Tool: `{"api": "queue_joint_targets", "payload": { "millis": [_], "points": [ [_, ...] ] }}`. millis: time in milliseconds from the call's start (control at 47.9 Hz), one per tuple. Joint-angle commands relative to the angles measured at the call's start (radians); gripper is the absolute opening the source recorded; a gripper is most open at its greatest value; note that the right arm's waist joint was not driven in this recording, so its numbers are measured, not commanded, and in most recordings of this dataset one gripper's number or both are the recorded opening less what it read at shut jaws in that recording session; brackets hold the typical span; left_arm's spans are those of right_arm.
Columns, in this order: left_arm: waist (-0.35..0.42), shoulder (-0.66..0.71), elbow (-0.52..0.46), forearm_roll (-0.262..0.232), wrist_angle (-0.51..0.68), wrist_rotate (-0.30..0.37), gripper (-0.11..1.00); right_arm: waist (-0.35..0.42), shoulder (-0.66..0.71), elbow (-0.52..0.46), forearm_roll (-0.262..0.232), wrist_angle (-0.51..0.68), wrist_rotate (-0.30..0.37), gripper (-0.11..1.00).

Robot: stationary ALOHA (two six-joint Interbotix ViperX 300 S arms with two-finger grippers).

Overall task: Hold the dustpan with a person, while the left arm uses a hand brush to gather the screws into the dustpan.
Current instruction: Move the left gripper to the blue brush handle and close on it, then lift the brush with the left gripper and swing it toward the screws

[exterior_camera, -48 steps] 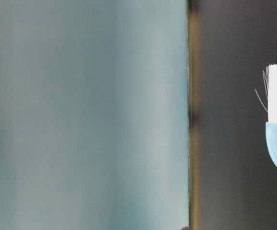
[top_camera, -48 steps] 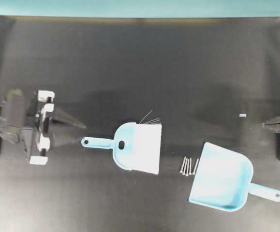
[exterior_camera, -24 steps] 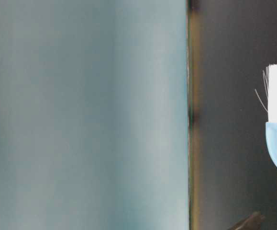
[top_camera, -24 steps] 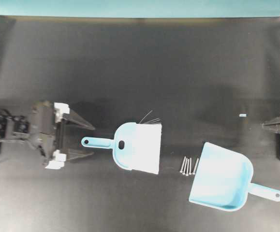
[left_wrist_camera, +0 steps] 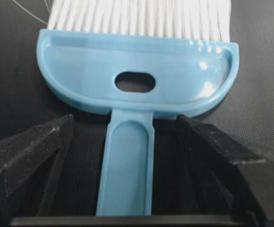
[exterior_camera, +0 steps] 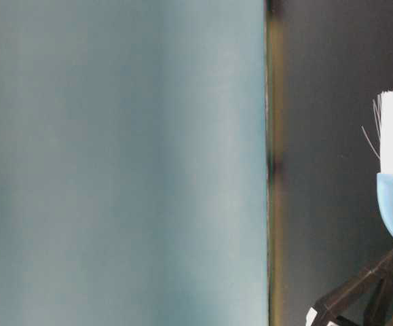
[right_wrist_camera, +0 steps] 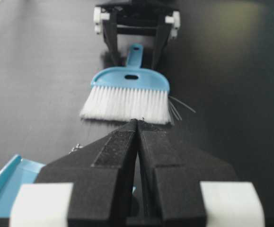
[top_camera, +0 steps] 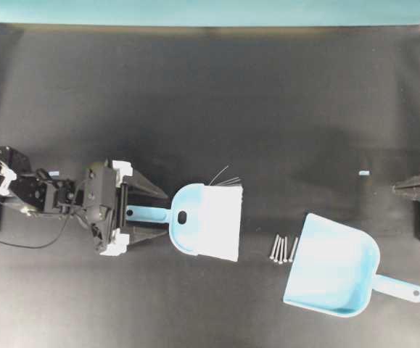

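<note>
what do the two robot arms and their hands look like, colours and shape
Both arms are black. The left arm is jointed, with thin black cables looping off it and white fittings near its wrist. Its hand has two black wedge-shaped fingers with a rough, grainy surface, mounted on white blocks. The right hand has the same tapering black fingers and white blocks at their base.

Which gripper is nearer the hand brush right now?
Left. The left gripper has its open jaws on either side of the hand brush handle. The right gripper sits shut at the far right table edge, beyond the dustpan.
</note>
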Motion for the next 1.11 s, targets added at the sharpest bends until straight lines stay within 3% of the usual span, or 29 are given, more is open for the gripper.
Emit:
{"api": "queue_joint_targets", "payload": {
  "millis": [0, 188, 250, 376, 584, 855, 1085],
  "points": [
    [0.003, 0.009, -0.014, 0.003, 0.026, -0.003, 0.84, 0.0, 0.011, -0.005, 0.0, -0.012, -0.005, 0.0],
    [-0.006, 0.011, -0.015, 0.003, 0.061, 0.002, 0.74, 0.0, 0.011, -0.005, 0.0, -0.012, -0.005, 0.0],
    [-0.012, 0.005, -0.015, 0.003, 0.078, 0.005, 0.63, 0.0, 0.011, -0.005, 0.0, -0.012, -0.005, 0.0],
    [-0.017, -0.029, -0.017, 0.003, 0.11, 0.017, 0.3, 0.0, 0.011, -0.005, 0.0, -0.012, -0.005, 0.0],
    [-0.017, -0.146, -0.04, 0.003, 0.238, 0.058, 0.31, 0.0, 0.011, -0.005, -0.002, -0.012, -0.005, 0.0],
    [-0.008, -0.327, -0.201, 0.003, 0.699, 0.152, 0.31, 0.0, 0.011, -0.005, 0.0, -0.012, -0.005, 0.0],
    [-0.008, -0.425, -0.426, 0.003, 1.212, 0.222, 0.31, 0.0, 0.011, -0.005, -0.002, -0.012, -0.005, 0.0]
  ]
}}
